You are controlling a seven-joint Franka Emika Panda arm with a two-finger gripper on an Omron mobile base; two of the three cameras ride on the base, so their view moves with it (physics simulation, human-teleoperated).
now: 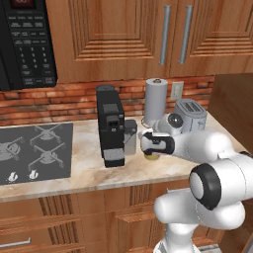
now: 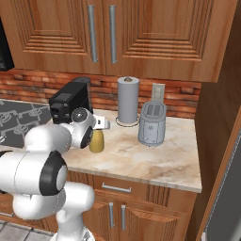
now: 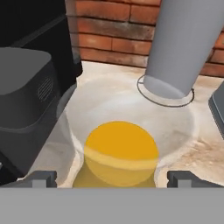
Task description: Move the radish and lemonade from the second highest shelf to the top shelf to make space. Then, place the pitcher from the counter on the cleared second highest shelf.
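Standing beside the coffee machine (image 2: pixel 70 106), the pitcher (image 2: pixel 97 141) was seen under the wide-open gripper (image 3: pixel 112 177). It looked smooth, slippery and heavy, best gripped at its narrow neck.

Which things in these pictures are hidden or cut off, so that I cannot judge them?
- Pitcher: in the right base view the arm covers its neck; in the left base view only a yellow sliver shows under the hand.
- Pincer: in the hand view the bottom edge cuts off the hand body, not the tips.
- Coffee machine: the right base view's arm hides its lower part.
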